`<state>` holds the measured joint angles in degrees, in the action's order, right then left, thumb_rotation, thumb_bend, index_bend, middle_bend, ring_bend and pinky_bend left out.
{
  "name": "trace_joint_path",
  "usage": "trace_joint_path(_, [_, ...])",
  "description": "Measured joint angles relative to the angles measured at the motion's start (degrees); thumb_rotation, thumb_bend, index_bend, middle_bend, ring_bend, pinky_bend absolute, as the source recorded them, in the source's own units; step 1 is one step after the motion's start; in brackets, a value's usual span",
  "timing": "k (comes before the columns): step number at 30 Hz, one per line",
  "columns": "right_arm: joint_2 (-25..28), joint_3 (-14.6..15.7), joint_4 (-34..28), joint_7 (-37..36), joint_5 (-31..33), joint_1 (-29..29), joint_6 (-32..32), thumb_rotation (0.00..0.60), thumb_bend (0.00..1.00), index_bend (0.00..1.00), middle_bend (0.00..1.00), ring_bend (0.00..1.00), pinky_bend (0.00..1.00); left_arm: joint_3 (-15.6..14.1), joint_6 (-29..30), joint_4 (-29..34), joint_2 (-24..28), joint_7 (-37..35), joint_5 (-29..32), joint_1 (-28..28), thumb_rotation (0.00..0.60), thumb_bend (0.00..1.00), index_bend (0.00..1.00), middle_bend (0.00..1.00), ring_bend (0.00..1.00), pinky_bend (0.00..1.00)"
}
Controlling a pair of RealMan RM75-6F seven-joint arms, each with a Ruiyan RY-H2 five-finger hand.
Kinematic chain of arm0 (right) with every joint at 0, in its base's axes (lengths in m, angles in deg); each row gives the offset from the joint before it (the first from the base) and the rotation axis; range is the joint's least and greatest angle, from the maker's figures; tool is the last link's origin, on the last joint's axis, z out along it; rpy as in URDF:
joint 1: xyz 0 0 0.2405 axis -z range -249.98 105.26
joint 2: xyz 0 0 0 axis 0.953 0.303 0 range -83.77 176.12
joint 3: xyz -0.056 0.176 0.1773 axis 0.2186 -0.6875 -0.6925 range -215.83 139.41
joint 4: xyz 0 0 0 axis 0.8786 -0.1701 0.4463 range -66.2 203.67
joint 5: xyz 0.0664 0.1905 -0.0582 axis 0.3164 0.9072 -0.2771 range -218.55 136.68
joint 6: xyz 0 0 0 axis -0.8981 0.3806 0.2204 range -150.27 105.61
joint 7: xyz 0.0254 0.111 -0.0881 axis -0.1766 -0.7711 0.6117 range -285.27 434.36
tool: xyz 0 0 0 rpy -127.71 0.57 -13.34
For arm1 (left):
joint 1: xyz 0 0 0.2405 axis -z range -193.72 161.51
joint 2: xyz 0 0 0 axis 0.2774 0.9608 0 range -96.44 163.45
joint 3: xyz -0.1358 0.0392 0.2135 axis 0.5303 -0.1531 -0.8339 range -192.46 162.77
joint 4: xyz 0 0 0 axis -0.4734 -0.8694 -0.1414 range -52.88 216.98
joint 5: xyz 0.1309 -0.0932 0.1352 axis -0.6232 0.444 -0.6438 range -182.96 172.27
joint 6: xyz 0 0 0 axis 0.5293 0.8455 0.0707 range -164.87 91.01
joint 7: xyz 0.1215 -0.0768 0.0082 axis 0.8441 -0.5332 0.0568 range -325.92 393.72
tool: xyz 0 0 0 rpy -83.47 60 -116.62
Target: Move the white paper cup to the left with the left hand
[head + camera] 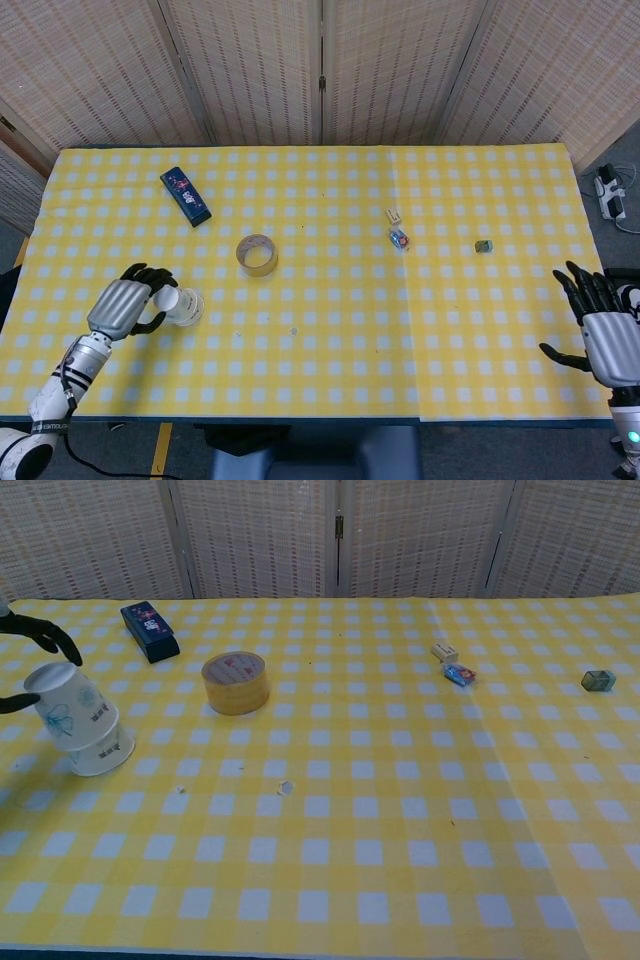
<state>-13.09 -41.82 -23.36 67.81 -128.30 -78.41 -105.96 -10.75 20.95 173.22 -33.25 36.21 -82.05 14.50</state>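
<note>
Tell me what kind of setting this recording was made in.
Probably an indoor lab or staged test area rather than a home: a table under a yellow checked cloth, woven folding screens closing off the back, and a power strip on the floor at right. Small props such as a tape roll lie scattered about.

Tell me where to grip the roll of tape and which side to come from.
The roll of tape lies flat on the table, hole facing up, with free cloth all around it. Coming from above looks best: fingers either across the outer wall on opposite sides, or one inside the hole and one outside, pinching the wall. Its low, wide form would likely make a side approach awkward.
</note>
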Motion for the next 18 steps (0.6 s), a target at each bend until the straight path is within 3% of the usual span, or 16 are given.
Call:
trace_joint_path(9, [0.18,0.01,-0.29,0.19,-0.03,0.0,0.0,0.6,0.1,0.0,0.0,0.02,0.0,-0.14,0.43,1.12,1.19,2.65,-0.69,0.06,0.6,0.46,0.47,0.25,0.22,0.14])
trace_joint_path(18, [0.46,-0.11,-0.7,0.35,-0.16,0.14,-0.46,0.6,0.1,0.0,0.0,0.02,0.0,0.3,2.42,5.83,6.23,2.16,-2.07,-0.53,0.6,0.46,0.46,0.25,0.21,0.13])
